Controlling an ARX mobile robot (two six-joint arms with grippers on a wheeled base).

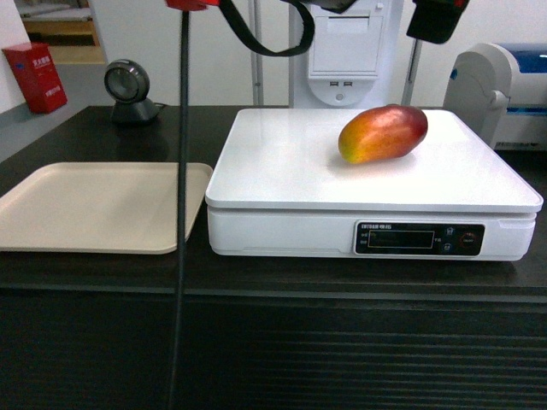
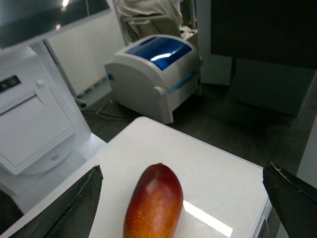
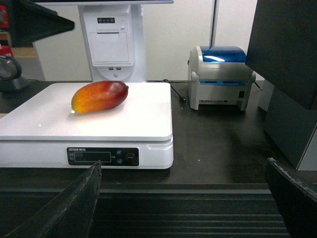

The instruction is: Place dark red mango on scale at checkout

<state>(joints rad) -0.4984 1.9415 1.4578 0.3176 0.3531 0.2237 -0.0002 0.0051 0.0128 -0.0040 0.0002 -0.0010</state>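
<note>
- Dark red mango [image 1: 383,133] lay on the scale [image 1: 282,171] platform (on its side), free of both grippers.
- Left gripper [image 2: 183,208] spread wide above the mango.
- Right gripper [image 3: 183,198] spread, empty.

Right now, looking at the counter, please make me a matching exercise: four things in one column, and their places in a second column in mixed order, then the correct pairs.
Things:
1. dark red mango
2. beige tray
3. blue-lidded printer
4. black display panel

Places:
A. on the front face of the scale
B. lying on the white platform
C. on the counter left of the scale
D. on the counter right of the scale

Pairs: 1-B, 2-C, 3-D, 4-A
</note>
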